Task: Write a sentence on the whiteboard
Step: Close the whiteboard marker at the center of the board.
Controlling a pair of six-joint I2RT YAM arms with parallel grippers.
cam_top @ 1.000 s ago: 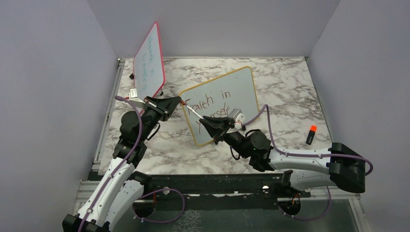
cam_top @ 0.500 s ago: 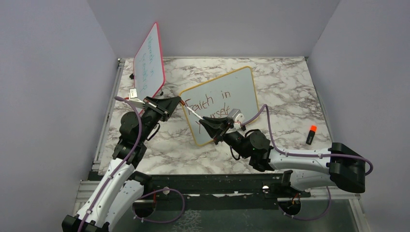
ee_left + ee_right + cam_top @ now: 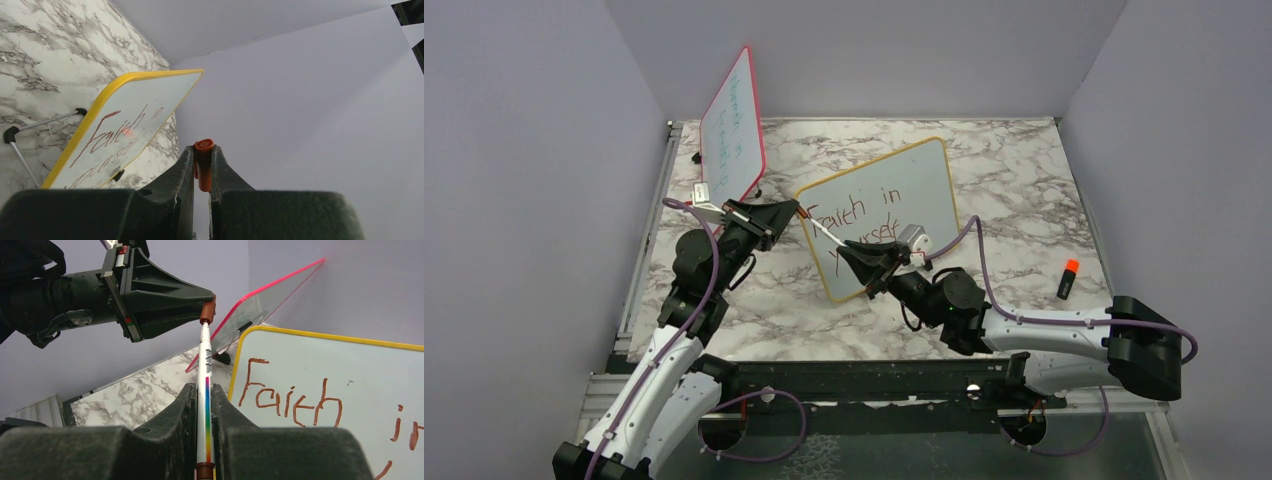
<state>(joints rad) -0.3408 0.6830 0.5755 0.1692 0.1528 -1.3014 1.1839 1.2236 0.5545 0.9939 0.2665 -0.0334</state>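
Now: my right gripper clamps the marker, aimed ten o'clock into the cap my left gripper pinches.

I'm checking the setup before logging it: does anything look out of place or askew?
Only a small black-and-orange object lying loose on the table, far right, apart from the whiteboard. Nothing looks spilled or damaged.

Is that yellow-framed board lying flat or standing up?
Standing, tilted back: the whiteboard rises off the marble table, propped by a wire stand behind it.
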